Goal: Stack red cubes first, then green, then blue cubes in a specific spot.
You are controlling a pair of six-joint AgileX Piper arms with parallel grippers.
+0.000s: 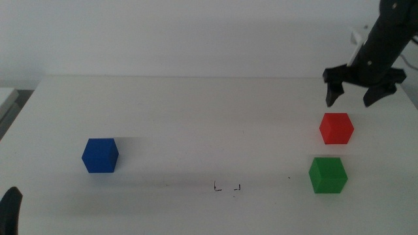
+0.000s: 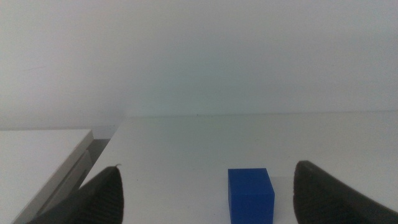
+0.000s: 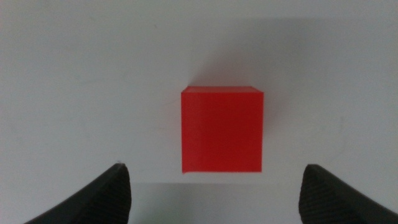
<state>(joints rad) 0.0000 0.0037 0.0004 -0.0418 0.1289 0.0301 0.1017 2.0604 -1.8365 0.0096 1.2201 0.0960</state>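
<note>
Jaws of right gripper [image 1: 353, 99] spread wide, empty, poised above red cube [image 1: 336, 128] at tabletop's [image 1: 196, 117] three o'clock. Probably light, rigid, matte; best pinched across opposite flat faces. Green cube [image 1: 327, 174] toward five o'clock, blue cube [image 1: 100, 155] at nine. Left gripper [image 2: 205, 186] released, waiting.

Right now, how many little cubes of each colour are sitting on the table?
Red cube: 1
Green cube: 1
Blue cube: 1
Total: 3 cubes, all lying apart on the table; none is stacked yet.
</note>
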